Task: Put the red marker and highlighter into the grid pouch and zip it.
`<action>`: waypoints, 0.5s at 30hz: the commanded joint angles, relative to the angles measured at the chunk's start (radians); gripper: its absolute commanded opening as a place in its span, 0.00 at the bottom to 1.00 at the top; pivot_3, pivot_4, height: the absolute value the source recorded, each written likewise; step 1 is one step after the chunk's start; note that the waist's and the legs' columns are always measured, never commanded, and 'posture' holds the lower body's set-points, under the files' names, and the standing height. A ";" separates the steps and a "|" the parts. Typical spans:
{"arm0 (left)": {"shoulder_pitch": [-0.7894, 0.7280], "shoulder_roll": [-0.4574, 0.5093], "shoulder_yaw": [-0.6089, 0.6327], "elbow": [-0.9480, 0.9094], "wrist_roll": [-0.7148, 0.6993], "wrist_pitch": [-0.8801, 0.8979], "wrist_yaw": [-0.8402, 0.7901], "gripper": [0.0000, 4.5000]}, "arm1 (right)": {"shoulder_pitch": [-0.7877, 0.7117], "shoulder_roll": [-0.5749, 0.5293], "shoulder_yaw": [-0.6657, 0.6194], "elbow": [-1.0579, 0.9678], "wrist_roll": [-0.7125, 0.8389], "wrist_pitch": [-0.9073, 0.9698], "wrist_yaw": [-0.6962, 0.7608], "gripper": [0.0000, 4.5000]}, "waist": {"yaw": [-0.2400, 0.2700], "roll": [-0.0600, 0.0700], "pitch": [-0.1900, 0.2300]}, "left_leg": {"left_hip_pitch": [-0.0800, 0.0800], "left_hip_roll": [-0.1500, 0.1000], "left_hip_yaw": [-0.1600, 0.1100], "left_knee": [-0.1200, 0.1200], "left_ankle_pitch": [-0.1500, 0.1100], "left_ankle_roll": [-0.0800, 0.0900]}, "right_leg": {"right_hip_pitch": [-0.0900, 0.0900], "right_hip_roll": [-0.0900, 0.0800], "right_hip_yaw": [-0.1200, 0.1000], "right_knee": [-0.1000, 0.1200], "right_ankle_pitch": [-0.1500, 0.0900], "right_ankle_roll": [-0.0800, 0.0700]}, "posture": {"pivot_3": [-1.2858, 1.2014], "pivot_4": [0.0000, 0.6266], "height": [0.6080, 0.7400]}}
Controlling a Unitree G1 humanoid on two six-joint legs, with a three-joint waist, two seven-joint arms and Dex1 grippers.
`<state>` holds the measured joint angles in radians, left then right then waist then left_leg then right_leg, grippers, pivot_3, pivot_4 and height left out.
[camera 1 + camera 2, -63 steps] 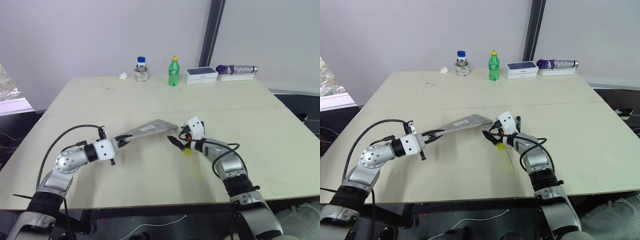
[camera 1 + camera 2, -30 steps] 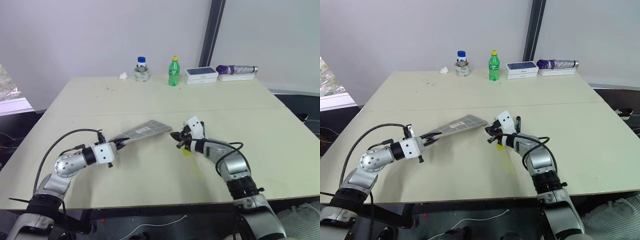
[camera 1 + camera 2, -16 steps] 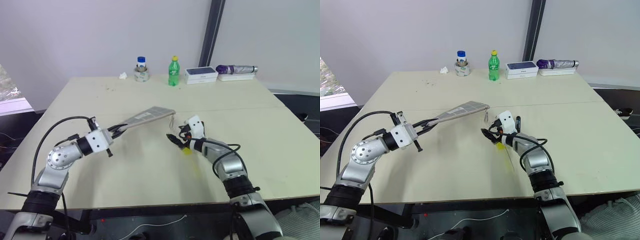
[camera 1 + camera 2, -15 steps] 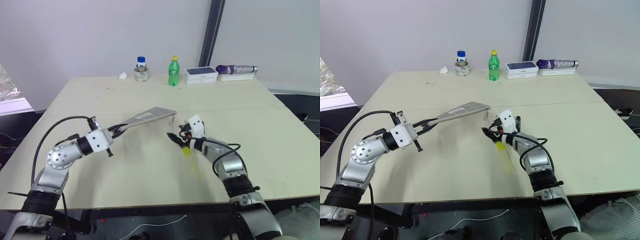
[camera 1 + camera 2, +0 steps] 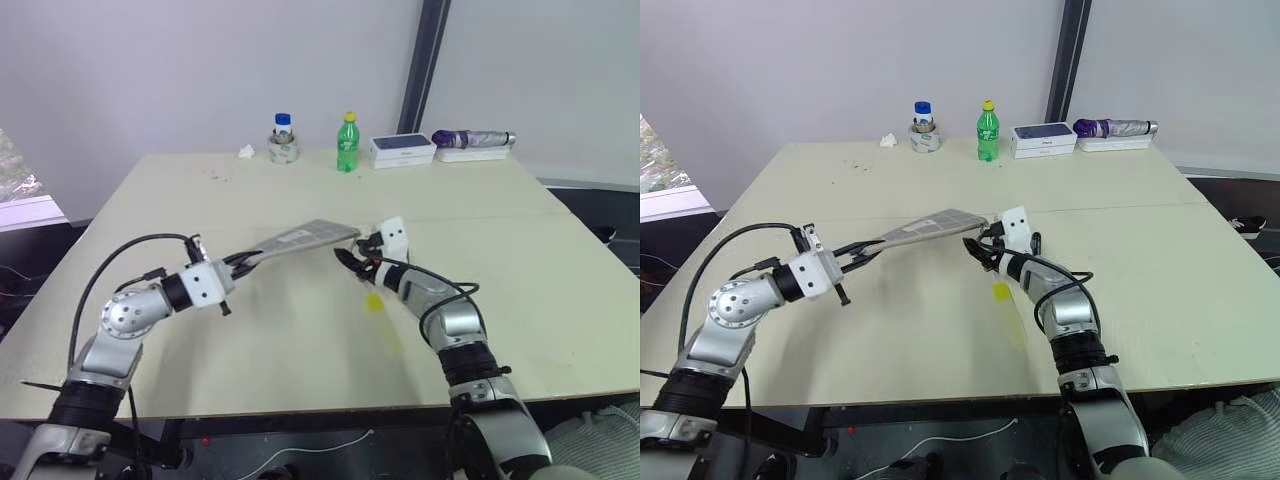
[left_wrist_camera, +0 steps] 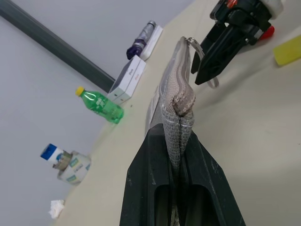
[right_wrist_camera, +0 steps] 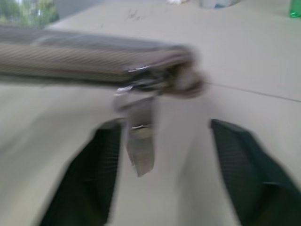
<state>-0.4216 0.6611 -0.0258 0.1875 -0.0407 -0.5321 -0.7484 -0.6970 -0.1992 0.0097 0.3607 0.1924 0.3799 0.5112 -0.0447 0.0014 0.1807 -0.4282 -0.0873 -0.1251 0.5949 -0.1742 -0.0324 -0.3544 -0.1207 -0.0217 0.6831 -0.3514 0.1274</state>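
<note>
Pale table (image 5: pixel 300 190) carries 1 pouch (image 5: pixel 300 238) lifted off it, pinched at 1 end by the closed left gripper (image 5: pixel 243 262). Right gripper (image 7: pixel 164 155) gapes around the zipper pull (image 7: pixel 139 141), holding nothing. 1 highlighter (image 5: pixel 373 301) lies beneath. Pull may slip free; it dangles.

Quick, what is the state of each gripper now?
Left gripper: shut on the grid pouch, holding it above the table.
Right gripper: open, holding nothing, fingers on either side of the pouch's hanging zipper pull.
</note>
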 commanded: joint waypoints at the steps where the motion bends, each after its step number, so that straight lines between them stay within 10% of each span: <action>1: -0.004 0.014 0.016 0.024 0.022 -0.045 0.015 0.00 | 0.008 -0.011 0.007 -0.077 0.005 0.007 0.015 0.19 | 0.000 0.000 0.000 | 0.000 0.000 0.000 0.000 0.000 0.000 | 0.000 0.000 0.000 0.000 0.000 0.000 | 0.52 0.24 1.00; 3: 0.001 0.018 0.021 0.051 0.028 -0.061 0.019 0.00 | 0.014 -0.015 0.019 -0.096 0.001 0.015 0.021 0.01 | 0.000 0.000 0.000 | 0.000 0.000 0.001 0.000 0.000 0.000 | 0.000 0.000 0.001 0.000 0.000 0.000 | 0.52 0.24 1.00; 15: 0.027 -0.006 -0.027 0.144 0.170 -0.142 0.093 0.00 | 0.035 -0.093 0.215 -0.223 -0.110 0.033 0.130 0.01 | 0.002 0.000 0.000 | 0.000 0.000 0.001 0.000 0.000 0.000 | -0.002 0.000 0.001 0.000 0.000 0.000 | 0.52 0.24 1.00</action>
<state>-0.3972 0.6594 -0.0413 0.3331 0.1091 -0.6658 -0.6743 -0.6599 -0.2910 0.1915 0.2141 0.0892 0.4328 0.6030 -0.0430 0.0014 0.1807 -0.4282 -0.0874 -0.1240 0.5945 -0.1743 -0.0322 -0.3560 -0.1207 -0.0205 0.6834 -0.3514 0.1274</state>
